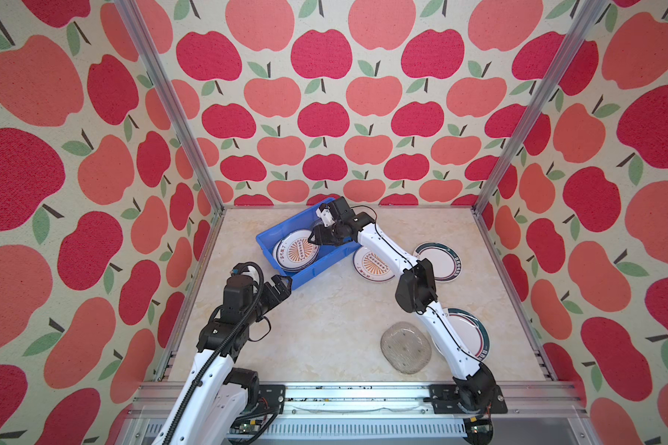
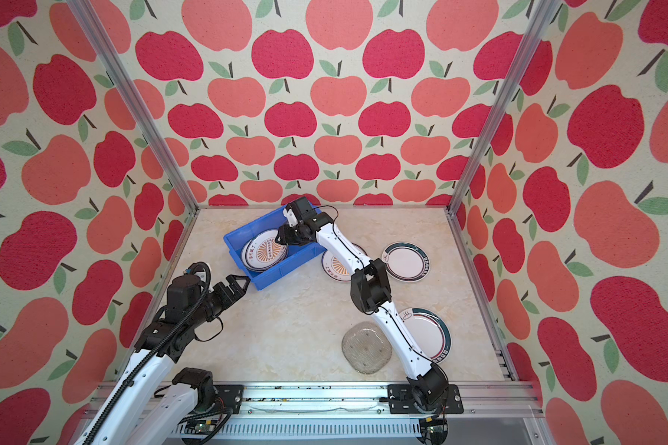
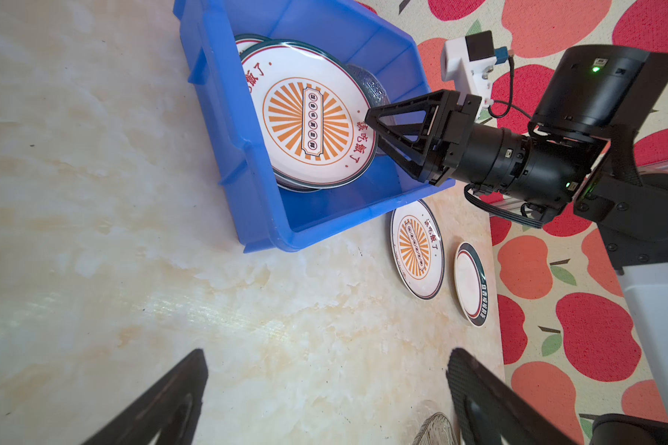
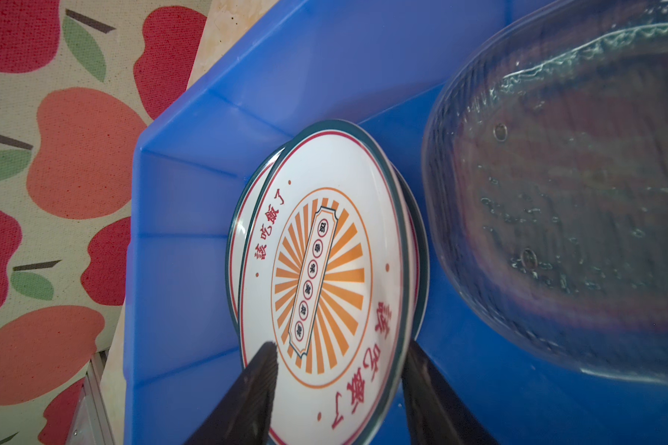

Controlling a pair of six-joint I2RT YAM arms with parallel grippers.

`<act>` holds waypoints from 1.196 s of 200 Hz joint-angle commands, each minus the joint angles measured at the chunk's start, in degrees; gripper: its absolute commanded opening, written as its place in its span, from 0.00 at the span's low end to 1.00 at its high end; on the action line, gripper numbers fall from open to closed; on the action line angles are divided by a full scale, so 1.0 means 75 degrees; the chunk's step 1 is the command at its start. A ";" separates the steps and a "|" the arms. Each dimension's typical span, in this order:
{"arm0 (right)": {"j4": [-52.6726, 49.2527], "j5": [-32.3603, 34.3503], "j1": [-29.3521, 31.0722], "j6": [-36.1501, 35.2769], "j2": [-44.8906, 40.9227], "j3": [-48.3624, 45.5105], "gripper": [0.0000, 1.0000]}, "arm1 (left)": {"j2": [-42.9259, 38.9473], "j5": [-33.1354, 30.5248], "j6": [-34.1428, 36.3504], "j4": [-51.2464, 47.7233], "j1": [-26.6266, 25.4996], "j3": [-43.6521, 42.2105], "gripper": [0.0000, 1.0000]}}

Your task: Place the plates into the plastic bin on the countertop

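Note:
The blue plastic bin (image 1: 265, 252) (image 2: 234, 248) sits at the back of the countertop (image 1: 324, 308). Inside it an orange-sunburst plate (image 1: 294, 252) (image 4: 324, 269) lies on another round plate, with a clear glass plate (image 4: 575, 212) beside them. My right gripper (image 1: 313, 238) (image 4: 338, 346) is open, its jaws straddling the top plate's rim. Out on the countertop lie a sunburst plate (image 1: 371, 266), two green-rimmed plates (image 1: 440, 262) (image 1: 467, 331) and a glass plate (image 1: 405, 346). My left gripper (image 1: 286, 283) (image 3: 326, 352) is wide open by the bin's near corner, holding nothing.
Aluminium rails (image 1: 363, 393) edge the countertop, and apple-patterned walls close in three sides. My right arm (image 1: 417, 285) stretches over the loose plates on the right. Bare marble (image 3: 132, 231) lies in front of the bin.

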 commanded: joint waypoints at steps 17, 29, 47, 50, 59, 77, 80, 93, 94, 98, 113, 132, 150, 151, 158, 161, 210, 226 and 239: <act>-0.0107 -0.0222 0.0131 -0.0017 0.0385 0.0279 0.62 | 0.0207 0.0199 0.0120 0.0107 0.0040 0.0039 0.99; -0.0137 -0.0178 0.0176 -0.0078 0.0403 0.0277 0.62 | 0.0221 0.0206 0.0114 0.0146 0.0040 0.0051 0.99; -0.0192 -0.0051 0.0253 -0.0241 0.0348 0.0270 0.62 | 0.0248 0.0187 0.0126 0.0205 0.0038 0.0028 0.99; -0.0222 0.0000 0.0268 -0.0279 0.0326 0.0273 0.62 | 0.0261 0.0196 0.0125 0.0219 0.0041 0.0028 0.99; -0.0307 0.0166 0.0315 -0.0406 0.0250 0.0276 0.62 | 0.0308 0.0222 0.0120 0.0259 0.0039 0.0028 0.99; -0.0481 0.0479 0.0364 -0.0635 0.0038 0.0207 0.62 | 0.0366 0.0249 0.0091 0.0367 0.0031 -0.0006 0.99; -0.0500 0.0545 0.0374 -0.0681 -0.0008 0.0180 0.63 | 0.0371 0.0246 0.0075 0.0397 0.0021 -0.0017 0.99; -0.0704 0.0958 0.0411 -0.0941 -0.0199 0.0196 0.63 | 0.0384 0.0262 0.0029 0.0500 0.0021 -0.0057 0.99; -0.0718 0.0987 0.0412 -0.0959 -0.0208 0.0190 0.64 | 0.0380 0.0260 0.0028 0.0504 0.0019 -0.0061 0.99; -0.0784 0.1094 0.0423 -0.1037 -0.0262 0.0178 0.63 | 0.0397 0.0253 0.0014 0.0518 0.0018 -0.0055 0.99; -0.0908 0.1384 0.0424 -0.1271 -0.0517 0.0119 0.65 | 0.0385 0.0212 0.0014 0.0554 -0.0010 -0.0045 0.99; -0.0899 0.1514 0.0424 -0.1441 -0.0791 0.0109 0.66 | 0.0432 0.0159 0.0084 0.0539 -0.0021 0.0047 0.99; -0.0752 0.1526 0.0424 -0.1474 -0.1014 0.0142 0.68 | 0.0552 0.0119 0.0159 0.0541 -0.0041 0.0190 0.99; -0.0742 0.1518 0.0424 -0.1478 -0.1032 0.0151 0.68 | 0.0563 0.0112 0.0163 0.0547 -0.0041 0.0203 0.99; -0.0703 0.1492 0.0413 -0.1523 -0.1108 0.0209 0.68 | 0.0643 0.0087 0.0182 0.0554 -0.0050 0.0284 0.99; -0.0705 0.1463 0.0412 -0.1532 -0.1145 0.0232 0.68 | 0.0680 0.0075 0.0192 0.0554 -0.0064 0.0316 0.99; 0.0821 -0.0298 0.0038 -0.1367 -0.2119 -0.1054 0.67 | 0.1320 -0.0253 0.0379 0.0875 -0.0512 0.0649 0.99; 0.1542 -0.0664 -0.0117 -0.1051 -0.2394 -0.1582 0.66 | 0.1508 -0.0445 0.0353 0.1042 -0.0838 0.0677 0.99; 0.2075 -0.0781 -0.0190 -0.0860 -0.2563 -0.1931 0.65 | 0.1670 -0.0683 0.0338 0.1080 -0.1142 0.0750 0.99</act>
